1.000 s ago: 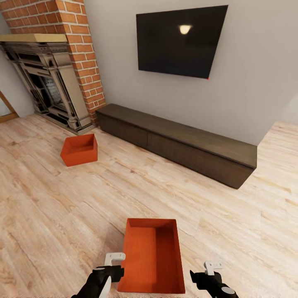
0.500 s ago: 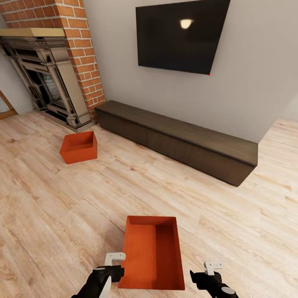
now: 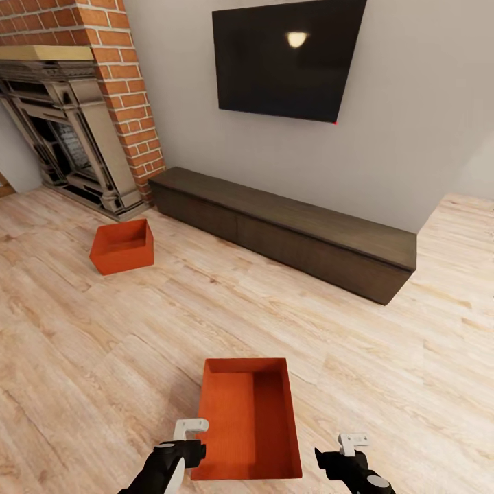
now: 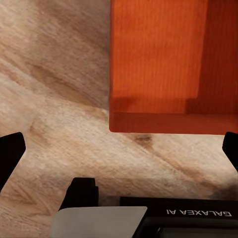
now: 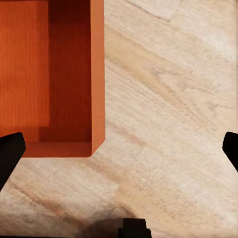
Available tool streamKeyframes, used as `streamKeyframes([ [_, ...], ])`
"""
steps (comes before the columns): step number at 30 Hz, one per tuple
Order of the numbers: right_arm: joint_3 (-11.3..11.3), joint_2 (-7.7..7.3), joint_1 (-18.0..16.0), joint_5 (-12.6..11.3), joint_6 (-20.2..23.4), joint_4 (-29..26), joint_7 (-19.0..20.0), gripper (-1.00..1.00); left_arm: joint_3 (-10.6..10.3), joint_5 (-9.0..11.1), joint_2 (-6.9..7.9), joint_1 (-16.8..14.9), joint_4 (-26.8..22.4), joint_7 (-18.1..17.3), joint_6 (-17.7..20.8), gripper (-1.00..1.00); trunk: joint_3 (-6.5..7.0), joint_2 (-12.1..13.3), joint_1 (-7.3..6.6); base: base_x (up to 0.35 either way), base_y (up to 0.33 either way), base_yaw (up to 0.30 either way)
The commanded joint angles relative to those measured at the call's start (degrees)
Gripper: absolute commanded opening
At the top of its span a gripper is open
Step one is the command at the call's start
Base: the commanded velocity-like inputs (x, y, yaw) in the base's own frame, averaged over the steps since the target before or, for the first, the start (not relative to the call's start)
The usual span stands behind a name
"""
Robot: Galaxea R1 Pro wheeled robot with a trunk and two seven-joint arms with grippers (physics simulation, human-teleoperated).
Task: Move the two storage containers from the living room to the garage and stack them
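The near container (image 3: 248, 418) lies on the light wood floor (image 3: 384, 384) of the living room, right in front of the robot, open side up and empty, its long axis running away from the robot toward the wall with the TV (image 3: 288, 60). Its near short wall sits between the two grippers: the left gripper (image 3: 180, 446) hangs just beside the near left corner, and the right gripper (image 3: 346, 456) hangs a little further off the near right corner, neither touching the bin. In the left wrist view the container's (image 4: 158, 59) short wall faces the camera, with the dark fingertips (image 4: 11, 153) far apart at the picture's edges, so that gripper is spread wide and holds nothing; in the right wrist view the bin's (image 5: 49, 74) corner lies off to one side over bare planks, and those fingertips (image 5: 10, 153) stand just as wide apart. The second container (image 3: 123, 246) rests well apart, ahead and to the left, turned at a slight angle, near the brick fireplace (image 3: 75, 123) and the end of the long dark low cabinet (image 3: 288, 230) along the wall. Bare floor lies open around both bins on all sides.
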Motion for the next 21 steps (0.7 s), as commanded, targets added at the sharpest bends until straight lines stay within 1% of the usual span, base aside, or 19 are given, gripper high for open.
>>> streamKeyframes([
  [1, 0.0, -0.02, 0.0, -0.2, 0.3, -0.1, 0.2, 1.00, 0.0, -0.1, -0.02, 0.0, -0.1, 0.2, 0.3, 1.00, -0.04, 0.0, 0.00, 0.000, 0.000, -0.012],
  [5, 0.0, -0.02, 0.0, -0.2, 0.3, -0.1, 0.2, 1.00, 0.0, -0.1, -0.02, 0.0, -0.1, 0.2, 0.3, 1.00, -0.04, 0.0, 0.00, 0.014, 0.000, -0.004],
  [10, 0.0, -0.02, 0.0, -0.1, 0.3, -0.1, 0.2, 1.00, 0.0, -0.1, 0.12, 0.0, -0.1, 0.2, 0.4, 1.00, -0.04, 0.0, 0.00, 0.117, 0.000, -0.001],
  [18, 0.2, -0.02, 0.0, -0.1, -1.5, -0.1, 0.2, 1.00, 0.0, 0.0, 0.02, 0.0, -0.1, 0.2, 0.3, 1.00, -0.04, 0.0, 0.00, 0.015, 0.000, 0.000],
  [20, 2.2, -0.02, 0.0, -0.1, -1.7, -0.1, -0.1, 1.00, 0.0, 0.0, -0.01, 0.0, -0.1, 0.2, 0.3, 1.00, -0.04, 0.0, 0.00, 0.001, 0.000, 0.000],
  [21, 2.7, -0.02, 0.0, -0.1, -1.7, -0.1, -0.2, 1.00, 0.0, 0.0, -0.01, 0.0, -0.1, 0.1, 0.3, 1.00, -0.04, 0.0, 0.00, 0.000, 0.000, 0.000],
])
